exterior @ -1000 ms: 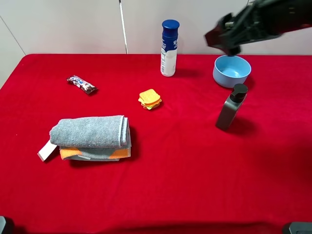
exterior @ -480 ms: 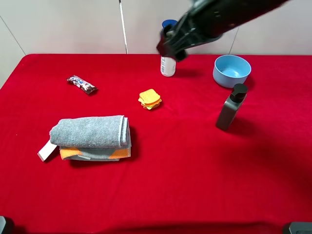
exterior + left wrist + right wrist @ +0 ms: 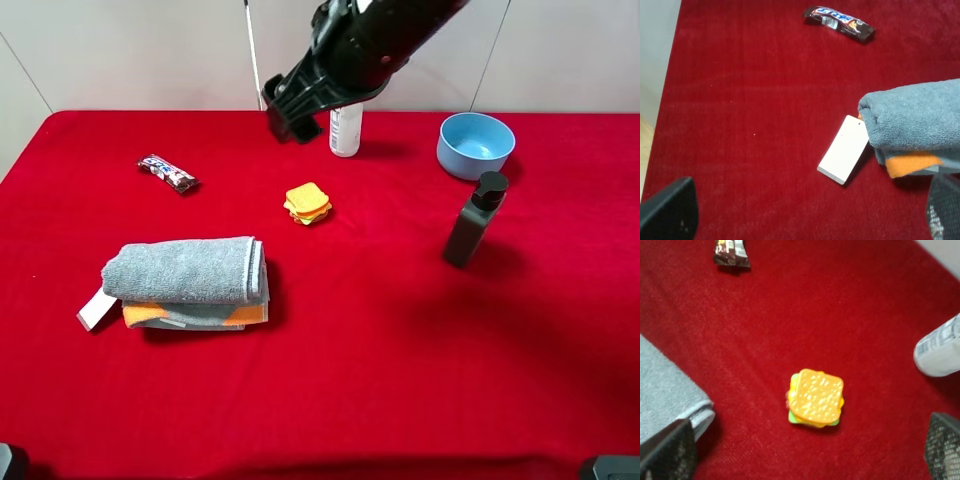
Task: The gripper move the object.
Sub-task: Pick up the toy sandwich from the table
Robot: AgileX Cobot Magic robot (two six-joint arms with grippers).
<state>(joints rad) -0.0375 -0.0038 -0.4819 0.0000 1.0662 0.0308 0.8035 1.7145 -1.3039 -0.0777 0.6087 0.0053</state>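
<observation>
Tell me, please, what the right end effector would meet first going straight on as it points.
Probably the toy sandwich, centred ahead of the right end effector in its wrist view; depth unclear.

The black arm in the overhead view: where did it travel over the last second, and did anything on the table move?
The right end effector swept left, from above the blue bowl past the white bottle, and now hangs open and empty behind the toy sandwich. That sandwich, the towel, candy bar and grey bottle stayed put.
</observation>
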